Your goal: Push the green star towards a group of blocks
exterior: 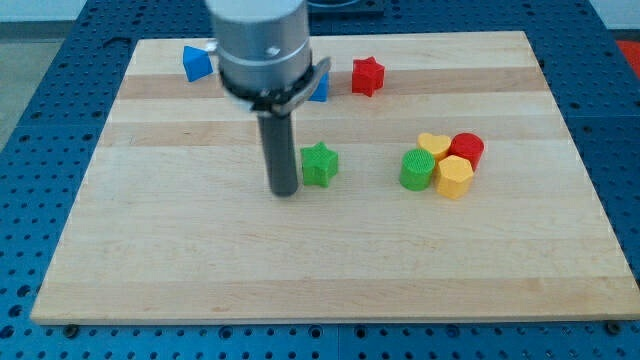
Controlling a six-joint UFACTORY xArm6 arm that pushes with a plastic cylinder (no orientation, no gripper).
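Observation:
The green star (320,164) lies near the middle of the wooden board (200,260). My tip (285,191) rests on the board just to the view's left of the star, very close to it or touching it. To the view's right sits a group of blocks: a green cylinder (416,170), a yellow heart (433,146), a red cylinder (467,148) and a yellow hexagon (454,177), packed together.
A red star (367,76) lies near the view's top. A blue block (196,63) sits at the top left. Another blue block (320,88) is partly hidden behind the arm's grey body (262,45).

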